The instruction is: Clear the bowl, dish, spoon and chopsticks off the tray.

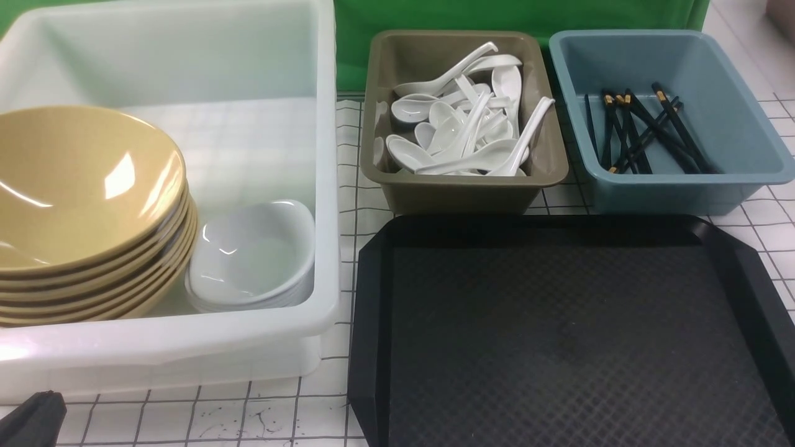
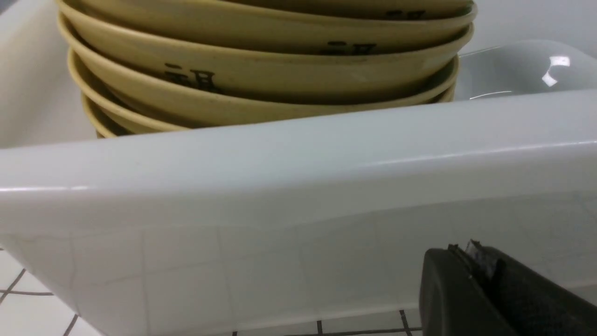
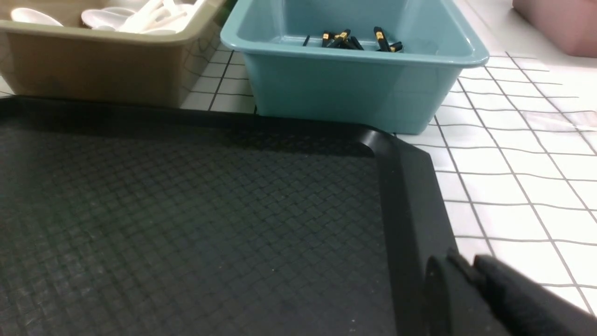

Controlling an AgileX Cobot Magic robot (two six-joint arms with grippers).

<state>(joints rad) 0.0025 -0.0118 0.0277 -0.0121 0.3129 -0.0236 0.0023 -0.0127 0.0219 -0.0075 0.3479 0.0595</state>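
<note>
The black tray (image 1: 559, 335) lies at the front right, and its patterned surface (image 3: 186, 210) shows nothing on it. Mustard-yellow bowls are stacked in the white tub (image 1: 323, 186), with the top bowl (image 1: 81, 180) tilted; the stack (image 2: 261, 70) also shows at the top of the left wrist view. The white dish (image 1: 254, 248) rests on other dishes beside them. White spoons (image 1: 459, 124) fill the olive bin, and black chopsticks (image 1: 640, 130) lie in the blue bin. My left gripper (image 1: 34, 406) sits low before the tub, shut and empty (image 2: 466, 252). My right gripper (image 3: 459, 261) hovers at the tray's right rim, fingers together, holding nothing.
The olive bin (image 1: 463, 186) and the blue bin (image 1: 671, 186) stand side by side just behind the tray. A white cloth with a black grid (image 3: 513, 163) covers the table. A pink object (image 3: 559, 23) sits far right.
</note>
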